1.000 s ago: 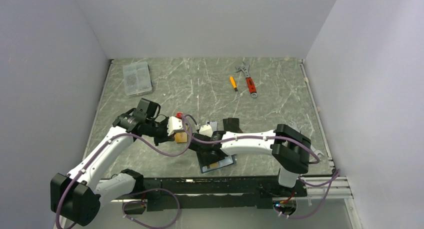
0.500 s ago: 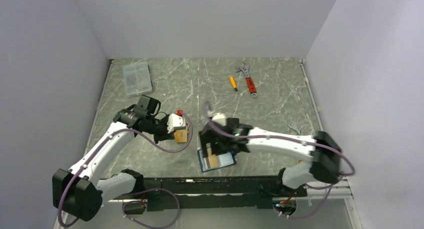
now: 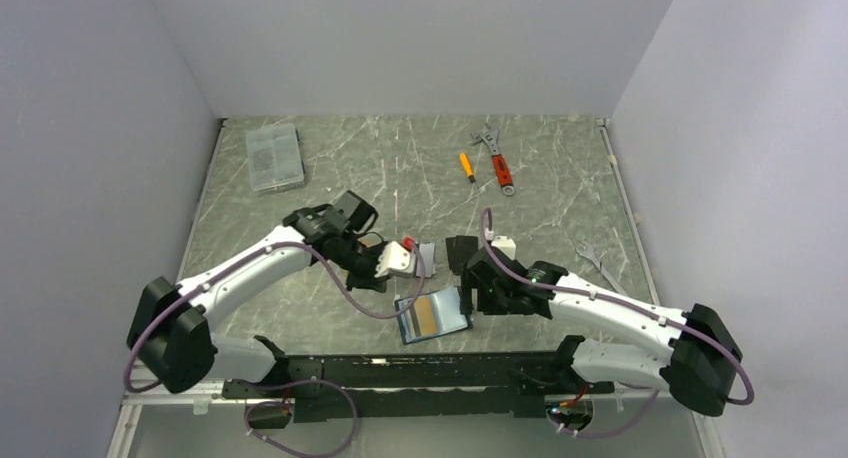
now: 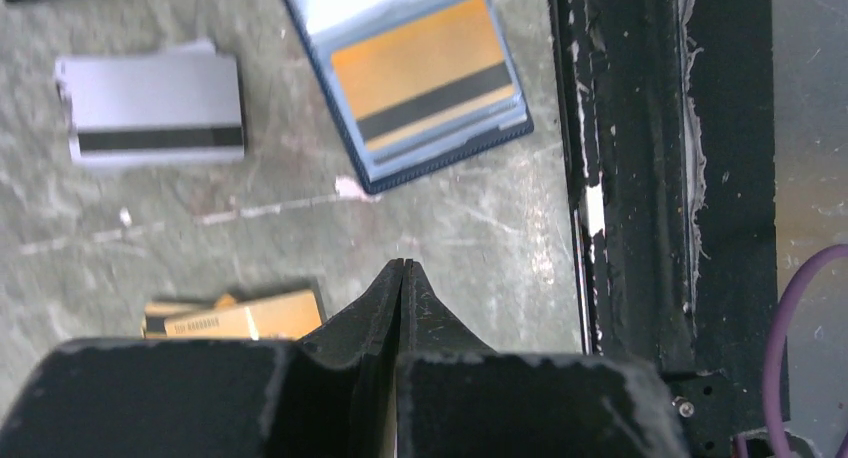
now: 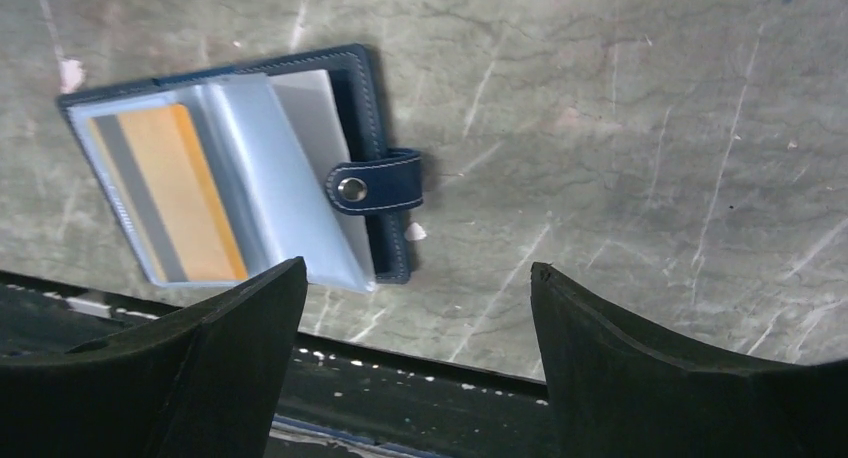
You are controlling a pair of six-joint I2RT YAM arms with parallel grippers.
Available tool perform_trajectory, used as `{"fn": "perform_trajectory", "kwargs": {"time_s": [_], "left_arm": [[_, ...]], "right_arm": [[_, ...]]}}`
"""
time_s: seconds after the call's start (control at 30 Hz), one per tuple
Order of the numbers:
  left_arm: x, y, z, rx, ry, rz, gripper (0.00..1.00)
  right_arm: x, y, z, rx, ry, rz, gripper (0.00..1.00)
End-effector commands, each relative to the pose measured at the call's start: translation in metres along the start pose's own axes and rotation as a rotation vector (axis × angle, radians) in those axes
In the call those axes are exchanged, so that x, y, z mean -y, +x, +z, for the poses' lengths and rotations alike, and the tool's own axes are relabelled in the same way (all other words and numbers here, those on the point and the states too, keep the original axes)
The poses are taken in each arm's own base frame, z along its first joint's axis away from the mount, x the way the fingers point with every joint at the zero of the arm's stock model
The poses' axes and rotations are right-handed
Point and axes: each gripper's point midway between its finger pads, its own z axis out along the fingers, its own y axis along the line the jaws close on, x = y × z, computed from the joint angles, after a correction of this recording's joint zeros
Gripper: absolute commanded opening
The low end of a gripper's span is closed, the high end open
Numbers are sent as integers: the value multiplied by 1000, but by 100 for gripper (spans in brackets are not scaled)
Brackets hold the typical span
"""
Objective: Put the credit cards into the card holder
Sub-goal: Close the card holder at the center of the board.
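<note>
Both white arms have shifted across the grey-green marbled bench (image 3: 400,168). The left arm (image 3: 250,270) has swung in toward the middle, and the right arm (image 3: 612,313) has drawn back rightward, uncovering the navy blue folding card holder (image 3: 432,316). It lies open by the bench's near edge, with an orange card with a black stripe (image 5: 185,193) in its clear sleeve. The right hand (image 5: 418,270) now gapes wide and empty above it. The left hand (image 4: 402,268) is pinched together on nothing. Just beside the holder lies a white-grey striped card (image 4: 155,108). Behind the left hand, orange-tan cards (image 4: 240,318) are half hidden. From above, black cards (image 3: 458,250) blur into the dark right wrist.
</note>
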Motion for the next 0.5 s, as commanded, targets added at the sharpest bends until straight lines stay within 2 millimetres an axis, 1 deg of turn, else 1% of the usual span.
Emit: {"fn": "perform_trajectory", "kwargs": {"time_s": [0.0, 0.1, 0.2, 0.33, 0.47], "left_arm": [[-2, -38, 20, 45, 62, 95, 6], [1, -38, 38, 14, 107, 117, 6], [8, -30, 50, -14, 135, 126, 5], [16, -23, 55, -15, 140, 138, 5], [22, -17, 54, -34, 150, 147, 5]], "right_arm": [[-1, 8, 12, -7, -24, -9, 84], [-8, 17, 22, -6, -41, -26, 84], [-13, 17, 29, 12, -14, -60, 83], [-9, 6, 35, 74, 66, -87, 81], [-1, -11, 35, 159, 120, -72, 70]]}}
